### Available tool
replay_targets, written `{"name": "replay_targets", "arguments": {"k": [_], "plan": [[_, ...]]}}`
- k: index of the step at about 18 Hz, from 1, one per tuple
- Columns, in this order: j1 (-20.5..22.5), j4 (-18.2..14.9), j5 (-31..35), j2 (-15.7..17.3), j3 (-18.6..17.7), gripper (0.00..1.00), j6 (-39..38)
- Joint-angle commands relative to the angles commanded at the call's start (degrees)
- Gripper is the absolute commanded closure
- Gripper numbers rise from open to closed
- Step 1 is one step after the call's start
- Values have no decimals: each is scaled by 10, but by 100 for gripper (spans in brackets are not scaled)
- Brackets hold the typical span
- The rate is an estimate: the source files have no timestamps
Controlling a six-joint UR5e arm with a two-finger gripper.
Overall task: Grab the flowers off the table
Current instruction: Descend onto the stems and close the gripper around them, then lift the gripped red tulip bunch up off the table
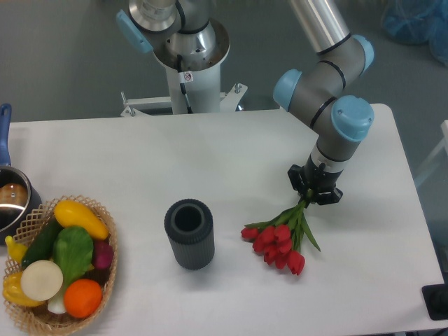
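Observation:
The flowers, a bunch of red tulips with green stems and leaves, lie right of centre on the white table, heads toward the front. My gripper points down over the stem ends and is shut on them. The stems run from the fingers down-left to the blooms. Whether the blooms still rest on the table I cannot tell.
A dark ribbed cylinder vase stands left of the flowers. A wicker basket of vegetables sits at the front left, with a pot behind it at the left edge. The robot base is behind the table.

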Motion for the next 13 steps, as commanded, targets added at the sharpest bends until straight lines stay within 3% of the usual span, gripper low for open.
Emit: {"name": "replay_targets", "arguments": {"k": [9,13], "plan": [[-21,-10,-11,64,18,93,-37],[-38,-10,-68,96,29,93,-80]]}}
